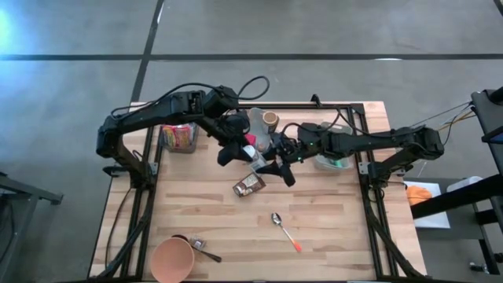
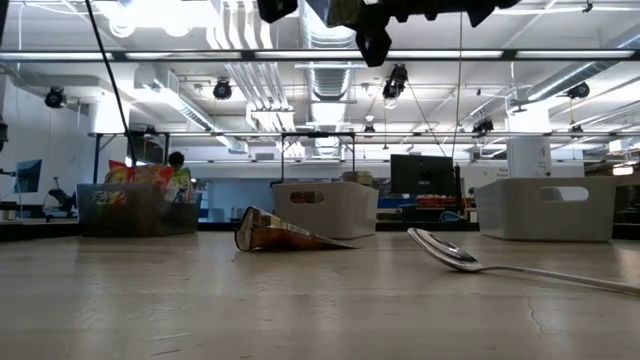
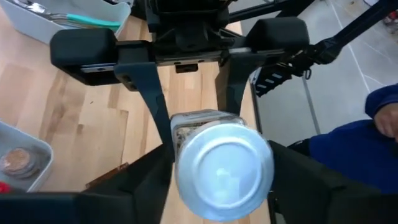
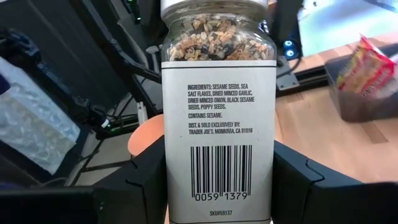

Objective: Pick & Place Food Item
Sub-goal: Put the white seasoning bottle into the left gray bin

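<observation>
Seasoning jar [image 4: 219,112]: one, held in mid-air above the middle of the desk [image 1: 330,228], between the two hands. In the right wrist view the right hand [image 4: 219,186] clamps the jar by its labelled body, one dark finger on each side; the barcode and ingredient panel face the camera and the seed mix shows through the glass above the label. In the left wrist view the same jar appears end-on, its round silver end facing the lens. The left hand [image 3: 217,186] has one finger on each side of that end; whether those fingers press on the jar or merely bracket it cannot be told.

Items on the desk, counted:
- one crumpled brown snack packet [image 1: 248,185], lying flat just below the hands
- one spoon [image 1: 284,231] with an orange-red handle tip, well apart from the packet
- one terracotta-coloured cup [image 1: 172,260] at the near left corner
- one bin of colourful snack bags [image 1: 179,137] at the far left
- one white bin [image 1: 334,161] under the right arm
</observation>
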Controlling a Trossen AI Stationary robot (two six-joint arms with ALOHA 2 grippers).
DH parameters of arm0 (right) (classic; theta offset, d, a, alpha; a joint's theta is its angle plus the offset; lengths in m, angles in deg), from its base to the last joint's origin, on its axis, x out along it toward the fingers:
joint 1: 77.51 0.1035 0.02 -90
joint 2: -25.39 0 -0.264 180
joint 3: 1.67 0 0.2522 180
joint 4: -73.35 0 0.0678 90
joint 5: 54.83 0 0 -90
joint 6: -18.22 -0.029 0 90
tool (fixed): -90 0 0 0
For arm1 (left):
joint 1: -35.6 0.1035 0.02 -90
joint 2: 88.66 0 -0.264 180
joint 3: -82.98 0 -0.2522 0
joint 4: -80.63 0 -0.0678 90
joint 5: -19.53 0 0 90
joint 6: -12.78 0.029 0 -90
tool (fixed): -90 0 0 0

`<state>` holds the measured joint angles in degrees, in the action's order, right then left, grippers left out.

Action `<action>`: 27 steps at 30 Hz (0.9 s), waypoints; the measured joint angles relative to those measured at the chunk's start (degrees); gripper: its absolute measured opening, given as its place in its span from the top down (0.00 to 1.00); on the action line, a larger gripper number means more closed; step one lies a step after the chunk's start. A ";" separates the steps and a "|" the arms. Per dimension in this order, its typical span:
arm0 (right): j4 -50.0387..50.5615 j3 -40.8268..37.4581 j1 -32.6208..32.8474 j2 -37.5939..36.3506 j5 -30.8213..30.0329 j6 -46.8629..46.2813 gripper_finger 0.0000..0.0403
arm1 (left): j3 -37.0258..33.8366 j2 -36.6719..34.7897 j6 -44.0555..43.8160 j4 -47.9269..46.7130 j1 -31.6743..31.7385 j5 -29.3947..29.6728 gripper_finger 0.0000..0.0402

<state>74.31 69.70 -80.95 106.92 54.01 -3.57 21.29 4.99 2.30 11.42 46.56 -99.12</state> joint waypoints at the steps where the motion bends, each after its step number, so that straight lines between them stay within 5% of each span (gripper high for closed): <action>1: -0.09 0.02 0.02 0.00 0.48 0.15 0.53 | 0.00 0.13 0.00 0.00 -0.02 -0.15 0.33; 8: -0.53 0.02 0.04 0.00 1.37 0.54 0.53 | 0.00 2.65 -2.25 -0.10 -0.04 -4.04 0.25; 19: -0.25 0.02 -0.06 0.00 0.40 -2.42 0.53 | 0.17 2.86 -3.15 -0.46 0.17 -2.15 0.49; 27: 0.24 0.04 -0.02 -0.04 0.72 -1.66 0.53 | 0.42 2.89 -3.33 -0.48 0.00 -2.49 0.46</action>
<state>74.55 69.74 -80.98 106.88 54.72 -5.23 21.71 7.88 -1.04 10.95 46.56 -101.60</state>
